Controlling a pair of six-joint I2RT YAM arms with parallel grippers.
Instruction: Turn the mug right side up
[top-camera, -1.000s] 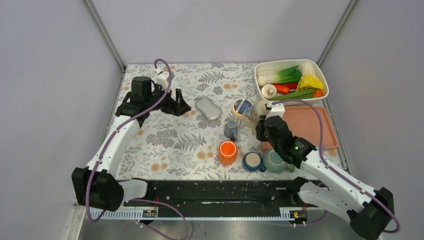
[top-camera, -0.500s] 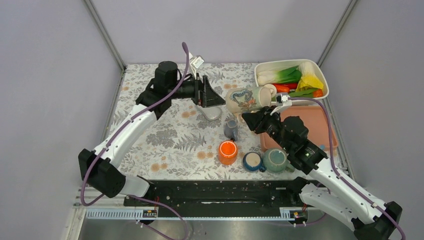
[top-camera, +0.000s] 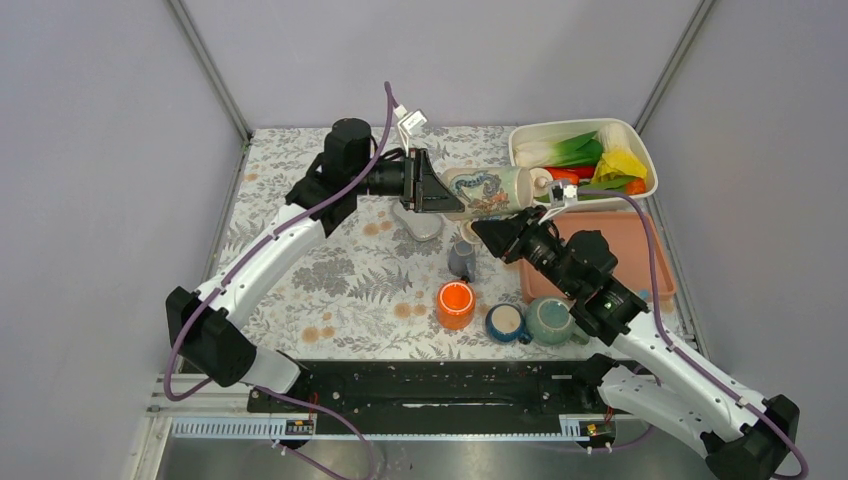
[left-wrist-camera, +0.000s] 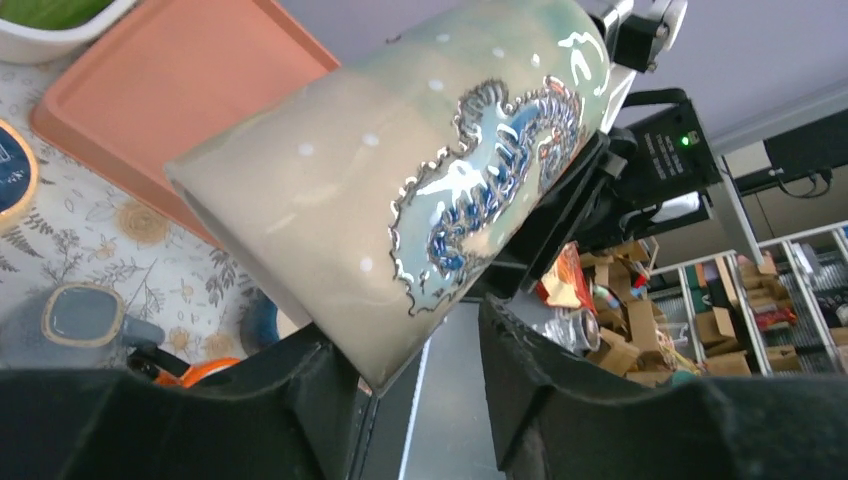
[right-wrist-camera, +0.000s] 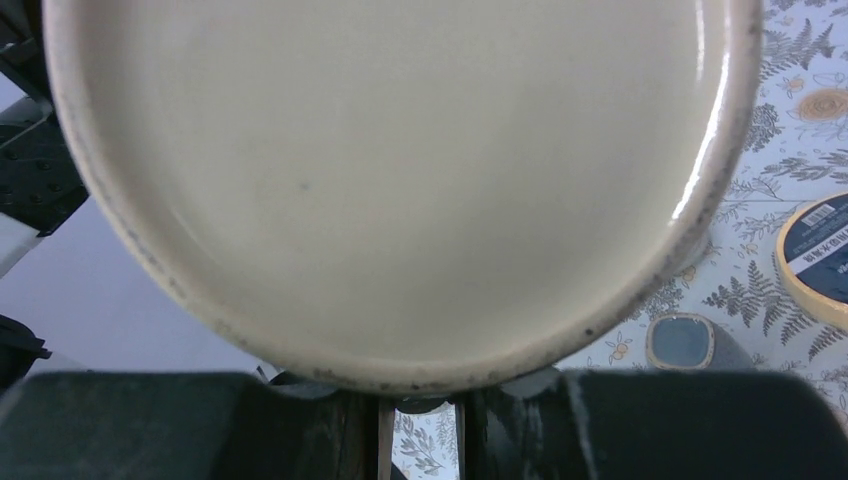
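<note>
**Mug held sideways in the air between both arms**

Nearest, the right gripper (right-wrist-camera: 420, 405) comes up from below, its fingers pinched narrowly on the handle of the mug (top-camera: 490, 190). Its wrist view looks straight at the pale underside. The mug lies on its side above the table (top-camera: 330, 290), which I judge to be about halfway through the flip. Farther back, the left gripper (left-wrist-camera: 415, 370) straddles the open end with its jaws partly apart. I cannot tell whether it is pressing on the mug. This is probably a handover, so that the base can go down first.
</note>
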